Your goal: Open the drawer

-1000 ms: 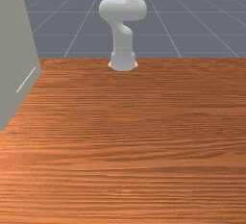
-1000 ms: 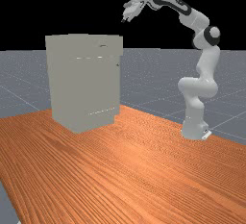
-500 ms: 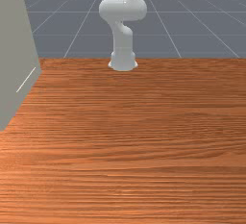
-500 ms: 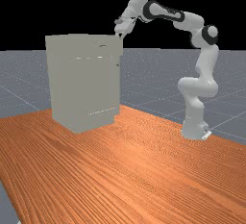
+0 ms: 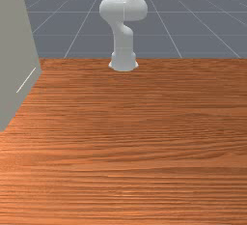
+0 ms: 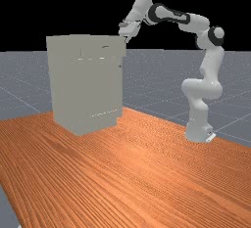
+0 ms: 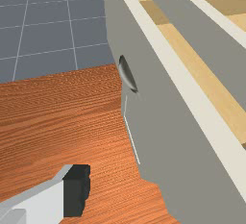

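Note:
In the far view the gripper (image 6: 126, 40) is at the upper right corner of the grey cabinet (image 6: 86, 90), against the top drawer's front edge. The wrist view has the drawer (image 7: 144, 74) standing partly out, with pale wood inside behind its grey front panel and a dark curved handle (image 7: 128, 74) on the outer face. One finger of the gripper (image 7: 125, 189) stands outside that face, with a gap between its black pad (image 7: 77, 190) and the panel. The other finger is hidden. I read the gripper as open. In the front view the cabinet (image 5: 17, 50) rises at the left edge.
The cabinet stands on the wooden table (image 6: 147, 173), left of the arm's base (image 6: 198, 126) in the far view. A second grey panel (image 7: 202, 31) runs behind the drawer's front in the wrist view. In the front view the arm's base (image 5: 123, 60) is at the table's back edge.
Over the last second my hand has come down and toward the far view's left to the cabinet's top, then slightly back right. The top drawer's front seems to have shifted slightly outward.

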